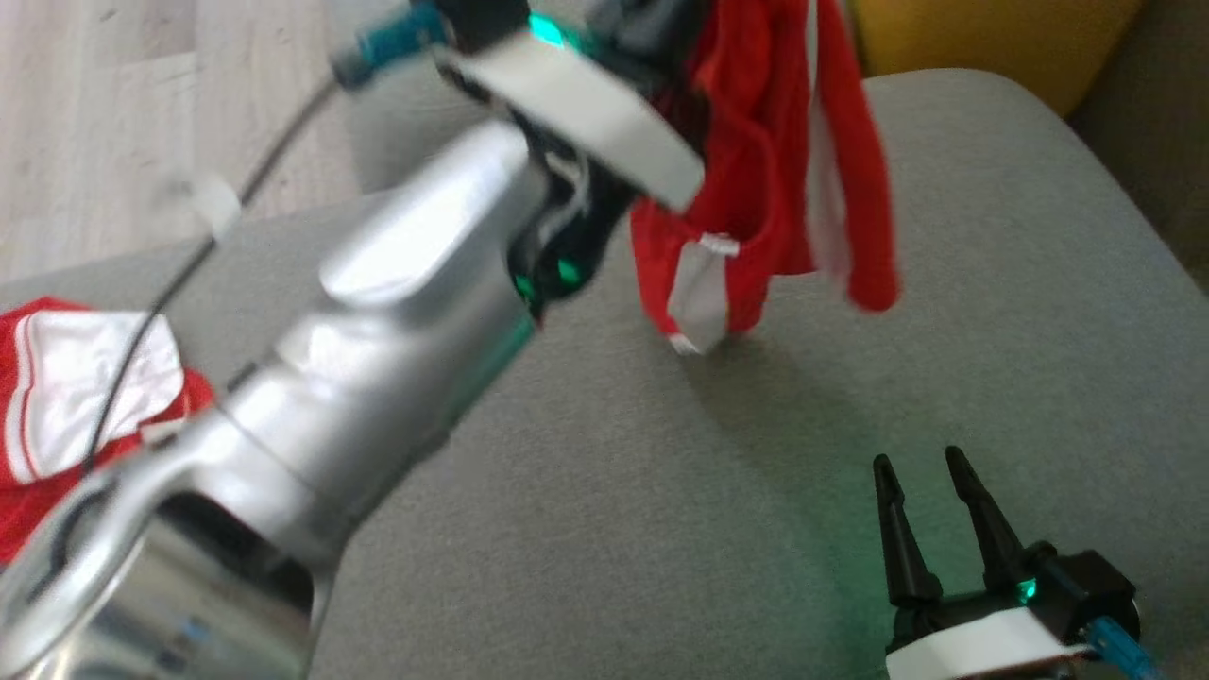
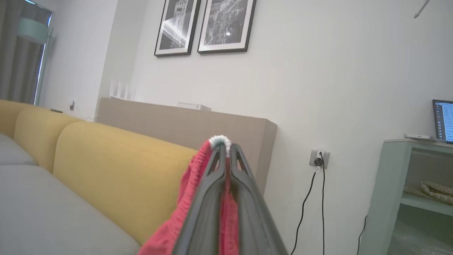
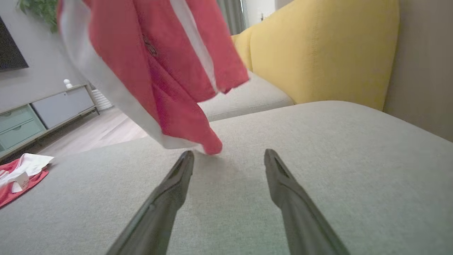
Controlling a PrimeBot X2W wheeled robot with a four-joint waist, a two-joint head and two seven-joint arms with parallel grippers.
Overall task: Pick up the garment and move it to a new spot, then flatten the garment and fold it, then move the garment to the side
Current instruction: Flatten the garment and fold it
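- A red garment with white side stripes hangs in a bunch from the left end effector, above the grey sofa seat.
- The left end effector's two dark fingers are pressed together on a fold of the red knit. A white ribbed edge pokes out just past the fingertips.
- The garment's lowest corner sits at or just above the cushion. Whether it touches cannot be told.
- The right end effector rests low over the seat with its fingers spread wide and nothing between them. It points towards the hanging cloth, near it but apart.
- A second red-and-white garment lies crumpled at the far left of the seat, well apart from the hanging one.
- Handling, as a judgement: the cloth looks light, thin and fully limp, like sports mesh. It drapes and swings, so it will not keep a shape by itself.
- Best holds are probably the hem or waistband corners, where the doubled or ribbed edge gives the fingers more to pinch. A free corner of the hanging hem looks like the right arm's likeliest target for spreading it flat.
- Writing: a small dark mark on the red cloth is too blurred to read, and no brand or label text is legible.
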